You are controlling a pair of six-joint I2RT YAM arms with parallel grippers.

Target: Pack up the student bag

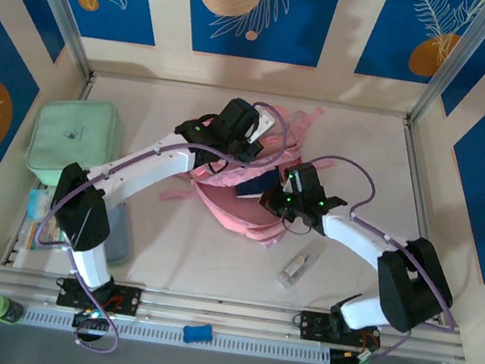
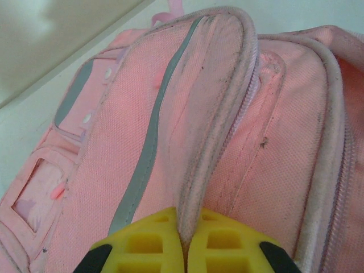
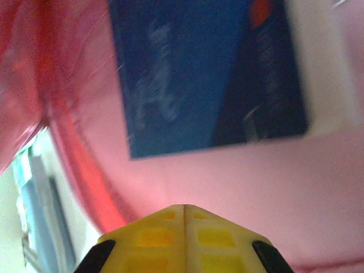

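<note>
Pink cloth clamped between the left fingers [image 2: 151, 242] is a piped seam of the student bag [image 1: 233, 213], which lies in the middle of the worktop [image 1: 356, 163], soft and limp, likely to sag and drag unless held by such firmer piping or a strap. The right fingers [image 3: 153, 239], pressed together on nothing, hover at its mouth above a blue book [image 3: 193, 74]. Farther out, a mint-green case [image 1: 73, 141] crowds the left edge, while bare worktop runs to the back wall [image 1: 241, 71].

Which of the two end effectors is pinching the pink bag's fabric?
The left end effector: a ridge of the student bag sits between its fingers. The right end effector is shut empty.
</note>
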